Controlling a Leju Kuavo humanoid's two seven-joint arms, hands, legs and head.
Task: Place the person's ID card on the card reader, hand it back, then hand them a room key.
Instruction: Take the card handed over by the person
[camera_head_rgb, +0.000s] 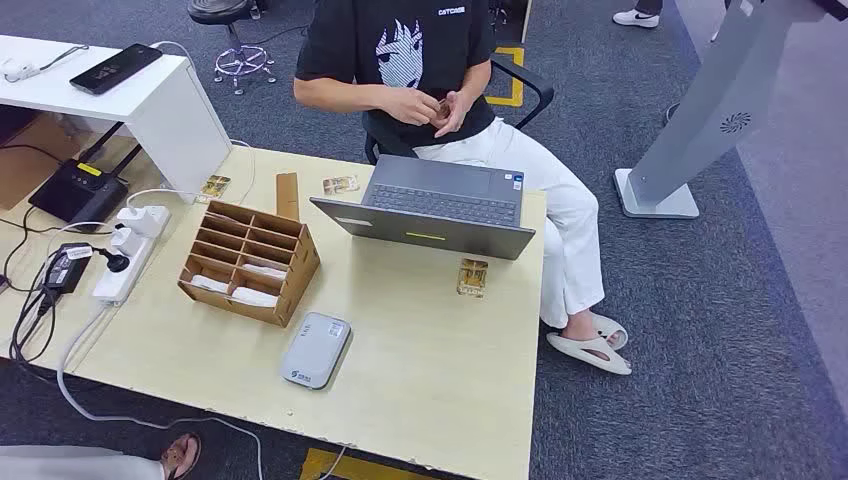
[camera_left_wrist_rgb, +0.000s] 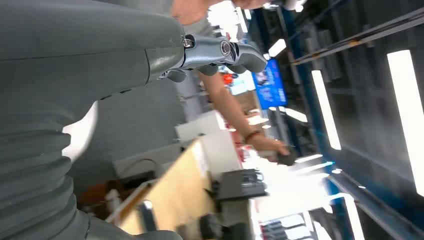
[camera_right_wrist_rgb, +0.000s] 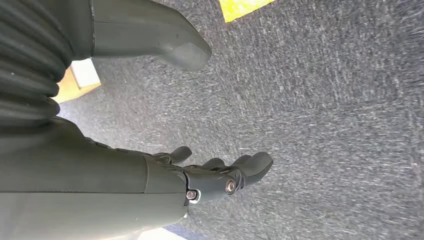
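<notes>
The grey card reader (camera_head_rgb: 315, 350) lies flat near the table's front edge. Behind it stands a wooden slotted organizer (camera_head_rgb: 250, 260) with white cards (camera_head_rgb: 254, 296) in its front slots. A gold-patterned card (camera_head_rgb: 472, 277) lies on the table in front of the laptop. The seated person (camera_head_rgb: 400, 50) holds both hands together at the chest, and I cannot tell what is in them. My left hand (camera_left_wrist_rgb: 210, 55) is empty, its fingers stretched out. Over the grey carpet my right hand (camera_right_wrist_rgb: 220, 175) hangs with fingers apart, holding nothing.
An open grey laptop (camera_head_rgb: 440, 205) sits at the table's far side facing the person. Two more small cards (camera_head_rgb: 340, 185) (camera_head_rgb: 215, 185) lie near the back edge. A power strip (camera_head_rgb: 125, 255) with cables lies at the left. A white kiosk stand (camera_head_rgb: 700, 120) is at the right.
</notes>
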